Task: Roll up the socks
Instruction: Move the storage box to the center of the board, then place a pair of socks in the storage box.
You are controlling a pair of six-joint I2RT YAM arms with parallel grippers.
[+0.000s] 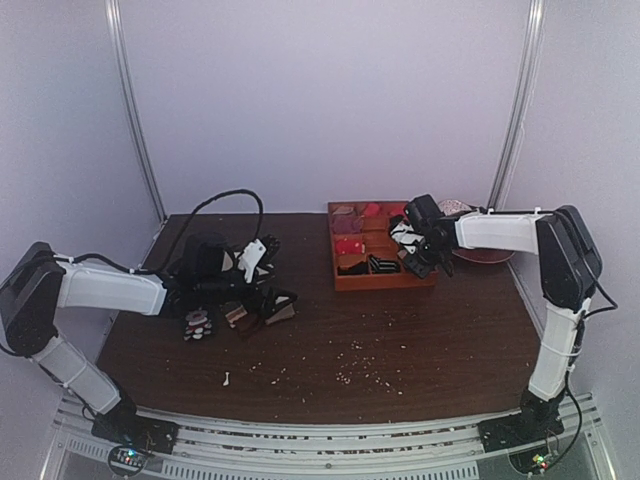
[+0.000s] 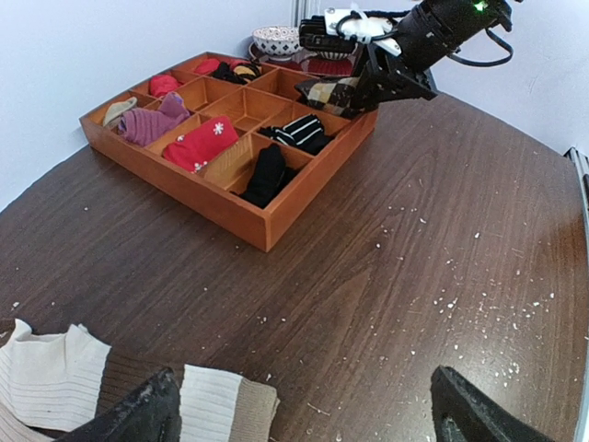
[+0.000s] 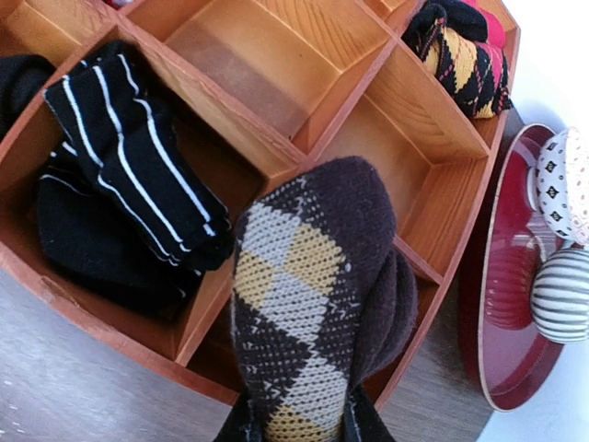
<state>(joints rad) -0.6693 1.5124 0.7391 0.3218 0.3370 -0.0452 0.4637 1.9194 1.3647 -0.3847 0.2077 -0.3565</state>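
Rolling appears complete: the argyle socks [image 3: 308, 304], bundled into a roll, are clamped in the right gripper [image 3: 304, 428] over the wooden tray [image 3: 110, 327], not yet deposited; the left gripper [image 2: 304, 405] is spread wide, empty.

socks [image 3: 313, 304] rolled into one tight bundle, dark brown with cream and yellow argyle diamonds. Clamped in the right gripper [image 3: 304, 425], over a divider at the wooden tray [image 3: 276, 166] edge.
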